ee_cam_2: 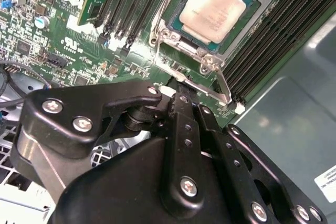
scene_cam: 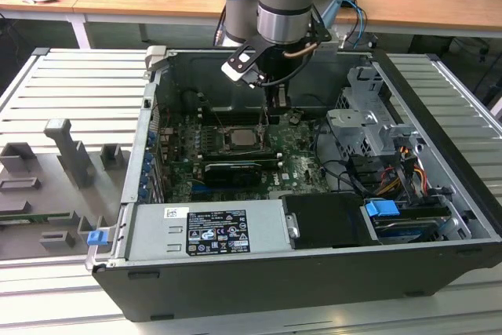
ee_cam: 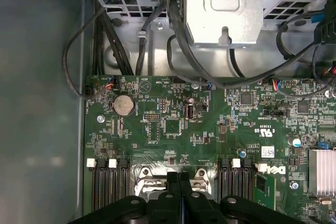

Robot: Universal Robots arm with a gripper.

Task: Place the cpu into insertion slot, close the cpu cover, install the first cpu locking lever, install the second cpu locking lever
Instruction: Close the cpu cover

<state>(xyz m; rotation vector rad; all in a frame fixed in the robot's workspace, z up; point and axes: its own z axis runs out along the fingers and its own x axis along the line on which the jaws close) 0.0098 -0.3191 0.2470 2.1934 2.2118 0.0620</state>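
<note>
Tech: Where's the cpu (ee_cam_2: 214, 10)?
Me: Seated in the insertion slot (scene_cam: 223, 143), the cpu cover (ee_cam_2: 169, 36) still open beside it. I'm on closing the cover, I judge.
Tech: Your gripper (ee_cam_2: 177, 97)?
Me: Fingers pressed together, holding nothing, tip just beside the raised cpu cover. Pushing it, I judge, calls for staying clear of the memory slots (ee_cam_2: 134, 1).
</note>
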